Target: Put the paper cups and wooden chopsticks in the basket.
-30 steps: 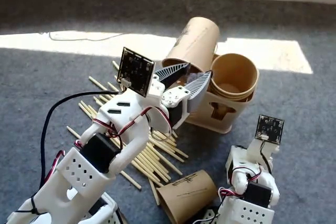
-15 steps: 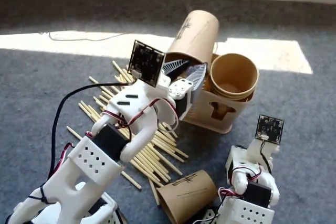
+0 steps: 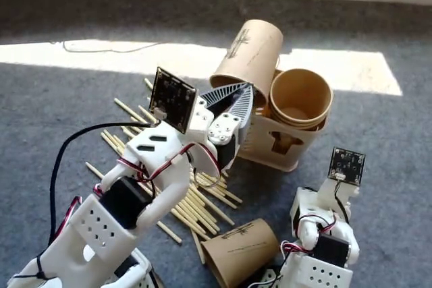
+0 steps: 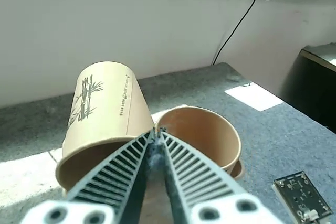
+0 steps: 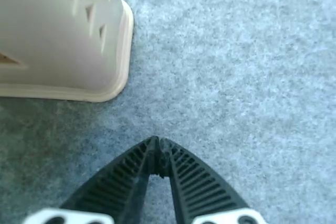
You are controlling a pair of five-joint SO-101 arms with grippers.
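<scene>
A tall paper cup (image 3: 251,48) leans tilted in the tan basket (image 3: 283,145), beside a second cup (image 3: 300,96) that stands upright in it. My left gripper (image 3: 248,91) is shut at the tilted cup's lower rim. In the left wrist view its tips (image 4: 157,130) meet where the tilted cup (image 4: 102,111) and the upright cup (image 4: 197,135) touch, and I see nothing held. A third cup (image 3: 239,251) lies on its side on the carpet. Wooden chopsticks (image 3: 196,197) lie scattered under the left arm. My right gripper (image 5: 157,144) is shut low over the carpet near a basket corner (image 5: 79,51).
The grey carpet (image 3: 385,139) is bare to the right of the basket. The right arm (image 3: 324,234) sits at the near right, close to the fallen cup. A thin cable (image 3: 94,46) lies on the sunlit strip at the far left.
The left gripper's fingers were open at the tilted cup's rim and have closed. The left arm pushed forward, then drew back a little. The right arm has not moved.
</scene>
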